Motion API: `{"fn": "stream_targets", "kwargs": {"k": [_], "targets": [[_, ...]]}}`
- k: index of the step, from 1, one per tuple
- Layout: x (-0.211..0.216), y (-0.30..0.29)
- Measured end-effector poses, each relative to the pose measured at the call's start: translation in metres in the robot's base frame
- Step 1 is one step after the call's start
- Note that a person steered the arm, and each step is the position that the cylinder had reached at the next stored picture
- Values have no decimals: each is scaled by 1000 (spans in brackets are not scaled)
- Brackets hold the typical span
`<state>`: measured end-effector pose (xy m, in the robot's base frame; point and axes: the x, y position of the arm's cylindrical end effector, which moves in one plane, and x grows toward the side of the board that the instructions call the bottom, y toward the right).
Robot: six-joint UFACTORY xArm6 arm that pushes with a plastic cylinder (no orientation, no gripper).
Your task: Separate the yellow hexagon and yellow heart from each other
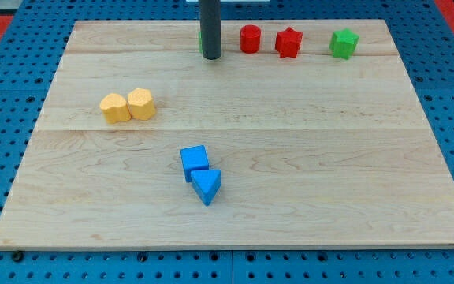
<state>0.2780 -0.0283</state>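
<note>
The yellow heart [115,108] and the yellow hexagon [141,103] sit side by side, touching, at the view's left middle of the wooden board [290,158]; the heart is on the left. My tip [211,57] is near the view's top centre, well up and to the right of both yellow blocks, touching neither. A green block [202,42] is mostly hidden behind the rod.
A red cylinder [249,39], a red star [288,42] and a green star-like block [343,43] line the view's top right. A blue cube [195,160] and a blue triangle [206,186] touch each other below centre.
</note>
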Motion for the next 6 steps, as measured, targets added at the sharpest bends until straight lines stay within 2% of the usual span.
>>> {"fn": "stream_targets", "kwargs": {"k": [1,2,3,4,5,6], "targets": [[-5,4],[41,6],[131,3],[154,-57],[126,-113],[83,-116]]}}
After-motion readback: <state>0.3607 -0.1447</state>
